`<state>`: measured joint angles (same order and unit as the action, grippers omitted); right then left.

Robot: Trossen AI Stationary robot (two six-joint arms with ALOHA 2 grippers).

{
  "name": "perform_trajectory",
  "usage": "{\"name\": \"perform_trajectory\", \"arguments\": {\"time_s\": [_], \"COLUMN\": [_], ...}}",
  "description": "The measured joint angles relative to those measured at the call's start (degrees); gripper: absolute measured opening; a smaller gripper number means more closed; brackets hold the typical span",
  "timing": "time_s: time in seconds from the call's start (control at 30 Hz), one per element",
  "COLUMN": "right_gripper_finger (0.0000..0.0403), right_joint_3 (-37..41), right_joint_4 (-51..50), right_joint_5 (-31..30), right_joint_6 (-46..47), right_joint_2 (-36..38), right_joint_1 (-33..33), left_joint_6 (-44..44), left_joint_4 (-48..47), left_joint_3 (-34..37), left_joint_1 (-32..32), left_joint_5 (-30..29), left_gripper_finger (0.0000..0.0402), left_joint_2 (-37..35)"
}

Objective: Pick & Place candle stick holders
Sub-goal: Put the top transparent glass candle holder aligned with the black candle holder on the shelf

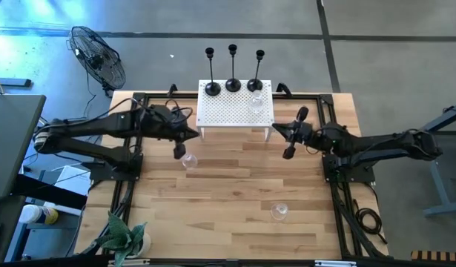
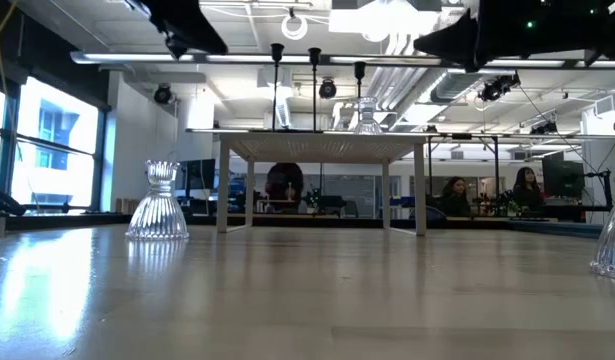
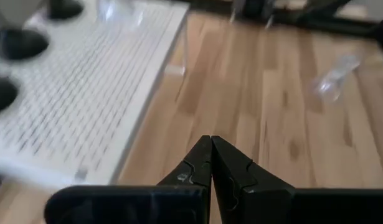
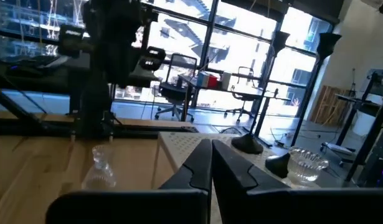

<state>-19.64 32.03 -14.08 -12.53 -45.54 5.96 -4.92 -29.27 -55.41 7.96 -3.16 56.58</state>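
Candle stick holders, three matching black, domed base, thin stem, small cup: left (image 1: pixel 211 87), middle (image 1: pixel 233 84), right (image 1: pixel 255 84), in row along far edge of white perforated raised platform (image 1: pixel 235 119) at far side of wooden bench (image 1: pixel 228 200). None grasped. Judged step: approach before pick. Next move calls for opening fingers, then descent onto clear glass holder. Left gripper (image 1: pixel 177 151) near platform's left edge, fingers together, empty. Right gripper (image 1: pixel 289 151) near platform's right edge, fingers together, empty. Clear glass holders (image 1: pixel 189 162) (image 1: pixel 279 211) on bench.
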Motion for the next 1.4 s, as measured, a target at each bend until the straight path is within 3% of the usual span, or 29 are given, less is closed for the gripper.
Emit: {"name": "perform_trajectory", "arguments": {"time_s": [0.1,0.33,0.63,0.93,1.13,1.4], "right_gripper_finger": [0.0003,0.0002,0.0001,0.0001,0.0002,0.0001], "right_joint_3": [1.5,4.6,4.9,4.8,4.8,4.8], "right_joint_4": [0.3,6.2,5.1,5.1,5.1,5.1], "right_joint_5": [1.0,-1.1,-0.4,-0.5,-0.5,-0.3], "right_joint_6": [-0.2,-4.3,-4.4,-4.5,-4.5,-4.7], "right_joint_2": [0.0,0.0,0.3,0.3,0.3,0.3], "right_joint_1": [0.0,0.0,0.0,0.0,0.0,0.0], "left_joint_6": [-4.5,-14.8,-19.7,-22.6,-22.5,-22.3], "left_joint_4": [-10.3,-25.8,-29.7,-30.8,-31.2,-31.0], "left_joint_3": [-4.4,-8.6,-8.9,-8.9,-8.9,-8.8], "left_joint_1": [-2.0,-6.6,-11.2,-11.4,-11.3,-4.5], "left_joint_5": [-3.2,-4.1,-3.4,-1.0,-3.7,-0.1], "left_gripper_finger": [0.0001,0.0001,0.001,0.0107,0.0174,0.0255], "left_joint_2": [0.0,1.7,8.4,14.6,17.2,18.5]}}
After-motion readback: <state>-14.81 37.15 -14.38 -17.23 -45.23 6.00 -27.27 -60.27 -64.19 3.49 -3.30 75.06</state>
